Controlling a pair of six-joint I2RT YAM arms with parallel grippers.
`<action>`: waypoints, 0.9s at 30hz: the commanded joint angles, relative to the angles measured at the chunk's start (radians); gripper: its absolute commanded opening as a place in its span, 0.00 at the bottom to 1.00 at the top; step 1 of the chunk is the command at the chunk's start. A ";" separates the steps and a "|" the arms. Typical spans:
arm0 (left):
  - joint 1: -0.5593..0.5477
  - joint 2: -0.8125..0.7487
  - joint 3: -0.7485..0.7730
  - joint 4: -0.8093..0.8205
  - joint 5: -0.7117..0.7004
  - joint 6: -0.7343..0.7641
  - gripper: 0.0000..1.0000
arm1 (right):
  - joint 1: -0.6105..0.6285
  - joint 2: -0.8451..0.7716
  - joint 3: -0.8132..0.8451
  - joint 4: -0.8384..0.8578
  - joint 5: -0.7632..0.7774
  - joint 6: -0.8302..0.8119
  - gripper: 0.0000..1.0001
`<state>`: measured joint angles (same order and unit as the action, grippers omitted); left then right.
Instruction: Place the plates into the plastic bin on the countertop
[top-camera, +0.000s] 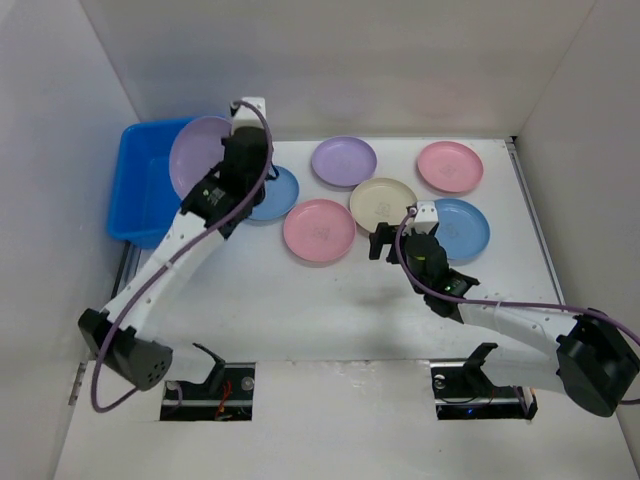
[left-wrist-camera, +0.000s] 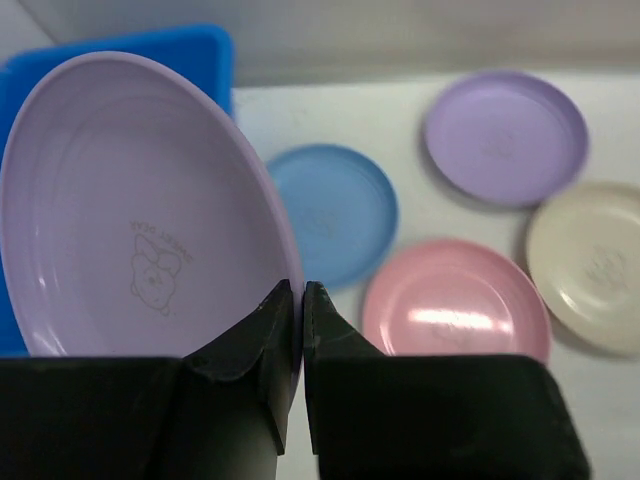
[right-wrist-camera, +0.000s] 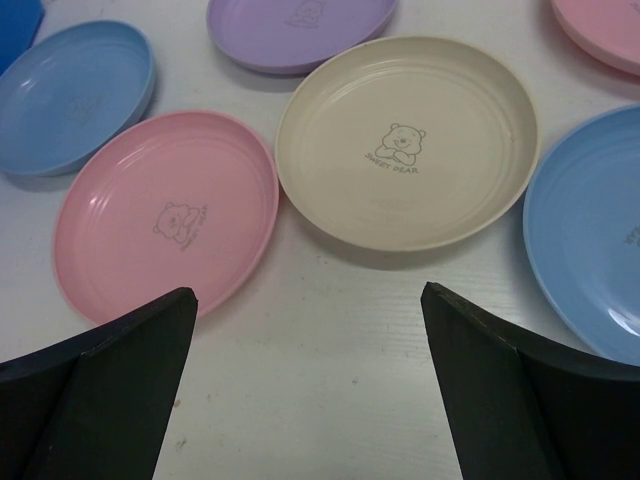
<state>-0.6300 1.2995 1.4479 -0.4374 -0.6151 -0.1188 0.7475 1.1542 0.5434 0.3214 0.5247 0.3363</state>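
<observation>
My left gripper (left-wrist-camera: 301, 300) is shut on the rim of a pale purple plate (left-wrist-camera: 130, 210), which it holds up on edge. In the top view this plate (top-camera: 198, 152) hangs by the right rim of the blue plastic bin (top-camera: 140, 195), and the left gripper (top-camera: 230, 170) is beside it. On the countertop (top-camera: 330, 310) lie several plates: blue (top-camera: 278, 195), purple (top-camera: 344, 161), cream (top-camera: 383, 204) and two pink ones (top-camera: 319, 231) (top-camera: 450, 166). My right gripper (right-wrist-camera: 308, 300) stands open and empty, low over bare surface just in front of the cream plate (right-wrist-camera: 410, 140) and a pink plate (right-wrist-camera: 165, 215).
A second blue plate (top-camera: 462, 228) lies right of the right gripper (top-camera: 395, 232). White walls close in the back and both sides. The bin (left-wrist-camera: 180, 45) sits against the left wall.
</observation>
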 joint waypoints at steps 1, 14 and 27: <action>0.184 0.119 0.107 0.040 0.029 0.146 0.04 | 0.014 -0.004 0.046 0.033 0.018 -0.002 1.00; 0.585 0.536 0.235 0.206 0.235 0.087 0.05 | 0.051 0.036 0.058 0.033 0.017 -0.005 1.00; 0.608 0.712 0.309 0.238 0.275 0.114 0.29 | 0.056 0.105 0.087 0.028 0.014 -0.017 1.00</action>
<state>-0.0265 2.0510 1.7237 -0.2634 -0.3374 -0.0204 0.7937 1.2552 0.5846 0.3210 0.5293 0.3286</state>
